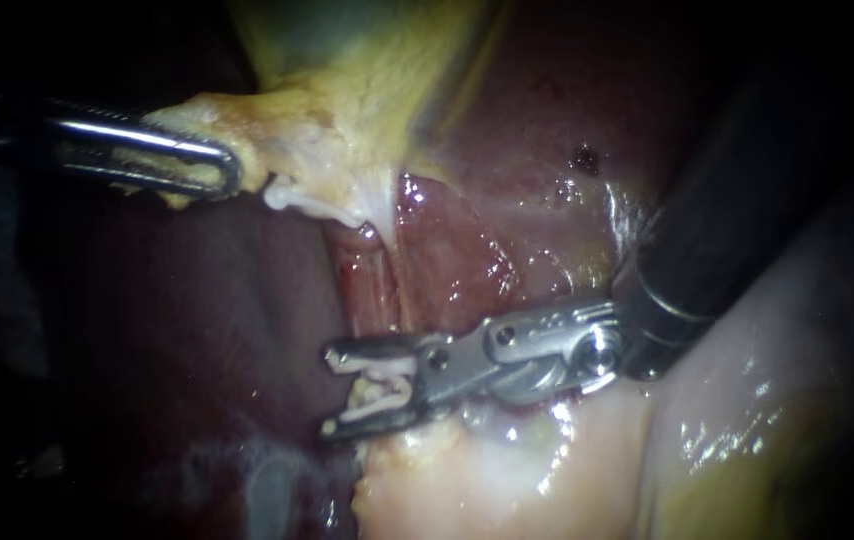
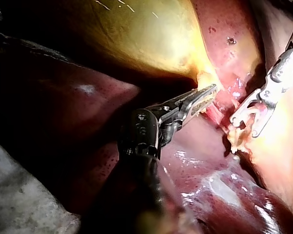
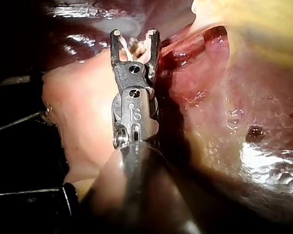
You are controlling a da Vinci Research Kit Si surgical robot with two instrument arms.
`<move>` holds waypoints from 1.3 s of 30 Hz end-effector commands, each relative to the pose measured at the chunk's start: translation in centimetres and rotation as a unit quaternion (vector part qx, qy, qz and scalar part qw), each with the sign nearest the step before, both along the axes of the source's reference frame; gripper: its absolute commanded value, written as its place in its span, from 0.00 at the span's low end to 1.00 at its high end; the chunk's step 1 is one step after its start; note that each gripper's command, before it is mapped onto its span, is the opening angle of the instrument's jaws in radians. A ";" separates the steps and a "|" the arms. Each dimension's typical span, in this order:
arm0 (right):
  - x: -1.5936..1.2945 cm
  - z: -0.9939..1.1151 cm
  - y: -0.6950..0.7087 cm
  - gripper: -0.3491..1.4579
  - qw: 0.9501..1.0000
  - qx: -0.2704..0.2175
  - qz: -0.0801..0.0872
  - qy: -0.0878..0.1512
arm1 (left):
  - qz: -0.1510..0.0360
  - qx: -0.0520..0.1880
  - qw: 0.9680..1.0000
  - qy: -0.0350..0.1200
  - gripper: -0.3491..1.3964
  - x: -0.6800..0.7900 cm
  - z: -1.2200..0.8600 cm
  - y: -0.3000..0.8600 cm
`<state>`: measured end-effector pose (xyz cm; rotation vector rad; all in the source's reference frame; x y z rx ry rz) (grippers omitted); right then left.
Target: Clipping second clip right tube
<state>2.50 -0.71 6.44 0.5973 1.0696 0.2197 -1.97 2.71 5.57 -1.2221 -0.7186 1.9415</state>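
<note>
My right instrument (image 1: 332, 395) comes in from the upper right, its jaws standing apart with a whitish clip (image 1: 379, 392) seated between them. A reddish tube (image 1: 379, 285) runs down from the gallbladder (image 1: 347, 100) and passes behind the upper jaw; whether it lies inside the clip I cannot tell. In the right wrist view the jaws (image 3: 135, 34) hold the same pale piece. My left instrument (image 1: 232, 175) is shut on the gallbladder's pale yellow edge, up and to the left. The left wrist view shows its jaws (image 2: 210, 92) at that edge, with my right instrument (image 2: 244, 126) just beyond.
Dark red liver (image 1: 197, 330) lies left of and under the tube. Pale wet fatty tissue (image 1: 507, 480) sits below my right instrument's jaws and wrist. A small dark spot (image 1: 584, 158) marks the liver bed above the right shaft.
</note>
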 end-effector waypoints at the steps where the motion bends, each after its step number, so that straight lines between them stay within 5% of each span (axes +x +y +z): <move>1: -0.05 -0.03 0.03 0.45 1.000 -0.002 0.002 0.000 | 0.000 0.000 1.000 -0.001 0.00 0.00 0.00 0.00; 19: -0.55 -0.22 0.32 0.44 1.000 -0.005 0.015 -0.010 | 0.001 0.001 1.000 -0.001 0.00 0.03 -0.03 -0.01; 28: -0.46 -0.08 0.35 0.44 1.000 -0.008 0.022 -0.006 | 0.000 0.001 1.000 0.000 0.00 0.02 -0.06 -0.02; 39: -0.17 0.24 0.21 0.45 0.999 0.001 0.034 -0.013 | 0.000 0.001 1.000 0.000 0.00 0.01 -0.08 -0.03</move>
